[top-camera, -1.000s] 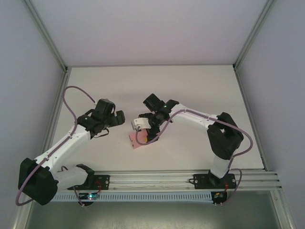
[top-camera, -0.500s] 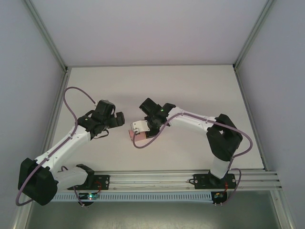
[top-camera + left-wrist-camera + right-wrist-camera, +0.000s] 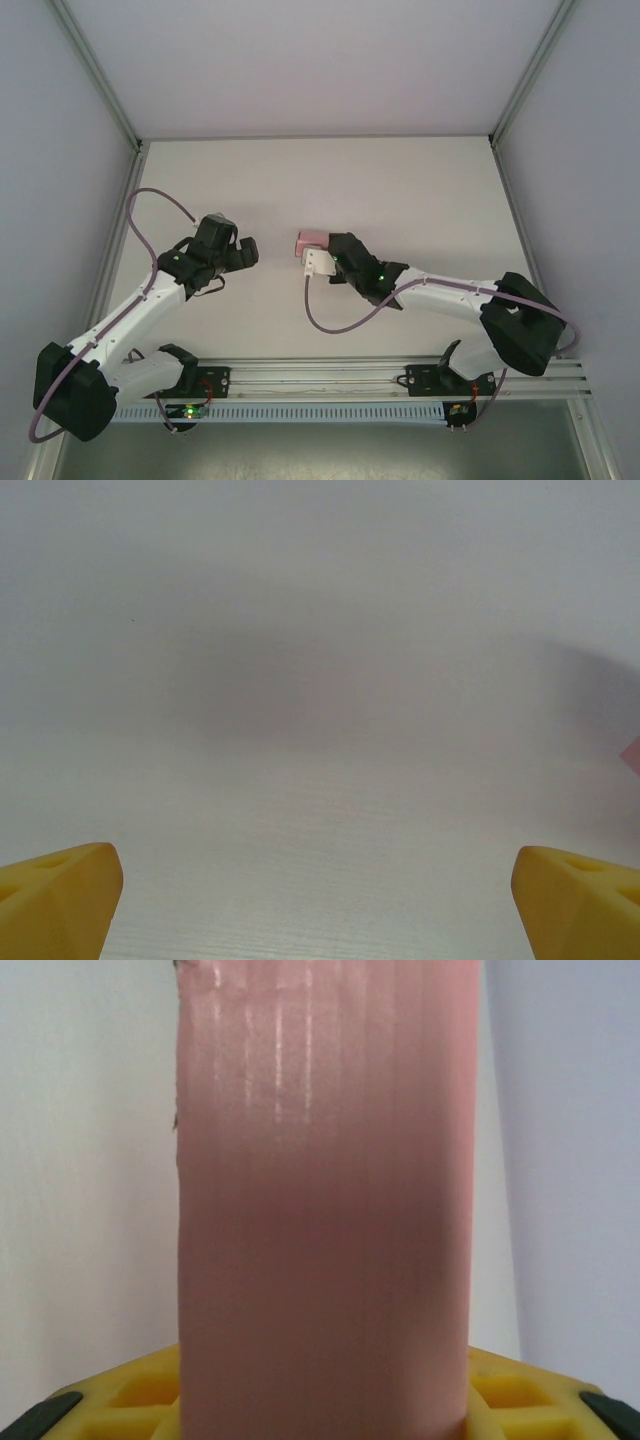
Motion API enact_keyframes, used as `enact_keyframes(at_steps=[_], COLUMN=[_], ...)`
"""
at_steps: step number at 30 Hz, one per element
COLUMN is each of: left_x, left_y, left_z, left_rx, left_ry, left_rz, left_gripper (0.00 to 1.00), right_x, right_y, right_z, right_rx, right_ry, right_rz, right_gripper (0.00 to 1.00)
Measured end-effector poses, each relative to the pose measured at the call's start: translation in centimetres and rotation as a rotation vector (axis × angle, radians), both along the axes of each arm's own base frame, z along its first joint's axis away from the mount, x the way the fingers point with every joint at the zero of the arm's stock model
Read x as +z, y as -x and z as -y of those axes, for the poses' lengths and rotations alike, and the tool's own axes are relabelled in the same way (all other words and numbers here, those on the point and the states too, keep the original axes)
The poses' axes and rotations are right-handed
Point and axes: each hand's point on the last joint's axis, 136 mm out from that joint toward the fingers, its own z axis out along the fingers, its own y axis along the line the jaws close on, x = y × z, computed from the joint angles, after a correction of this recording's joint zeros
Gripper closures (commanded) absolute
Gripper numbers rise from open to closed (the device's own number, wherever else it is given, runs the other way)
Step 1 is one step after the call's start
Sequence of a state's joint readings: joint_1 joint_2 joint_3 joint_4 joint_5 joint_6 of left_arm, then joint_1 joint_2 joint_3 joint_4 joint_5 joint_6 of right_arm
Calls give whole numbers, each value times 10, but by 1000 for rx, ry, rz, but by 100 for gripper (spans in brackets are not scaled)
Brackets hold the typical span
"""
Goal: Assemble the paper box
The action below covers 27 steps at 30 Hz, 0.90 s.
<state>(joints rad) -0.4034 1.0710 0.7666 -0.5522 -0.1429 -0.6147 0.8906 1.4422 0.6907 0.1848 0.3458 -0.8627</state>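
While the right fingers [image 3: 317,258] are clamped on the near end of the paper box [image 3: 310,240], the pink piece juts past them to the left, close to the bench's middle and a little left of centre. In the right wrist view the paper box [image 3: 325,1210] rises as 1 flat pink panel from between the 2 yellow right fingers [image 3: 120,1400], which hold its lower end. Such a low hold probably leaves the free end clear for folding or tucking. Whether the box rests on the bench or hangs just above it I cannot tell. The left fingers [image 3: 246,252] hover near the box on its left, apart from it. In the left wrist view the left fingers [image 3: 60,895] stand wide with bare bench between them. A pink corner of the box [image 3: 632,753] shows at that view's right edge, so they seem poised to come in as the second hand.
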Motion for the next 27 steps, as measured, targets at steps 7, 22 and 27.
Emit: enact_keyframes(at_steps=[7,22,27], left_x=[-2,-15,-18], left_y=[-2,-9,-9], left_z=[0,3,5], left_rx=[4,6,2], left_ry=[3,6,8], left_rz=[10,7,-2], left_gripper=[0,0,0], right_x=[-15,-46,-67], right_y=[-5,-7,11], right_z=[-3,-16,-19], right_rx=[4,34,61], right_ry=[-26,65,133], right_rz=[62,76,-6], right_gripper=[65,35,28])
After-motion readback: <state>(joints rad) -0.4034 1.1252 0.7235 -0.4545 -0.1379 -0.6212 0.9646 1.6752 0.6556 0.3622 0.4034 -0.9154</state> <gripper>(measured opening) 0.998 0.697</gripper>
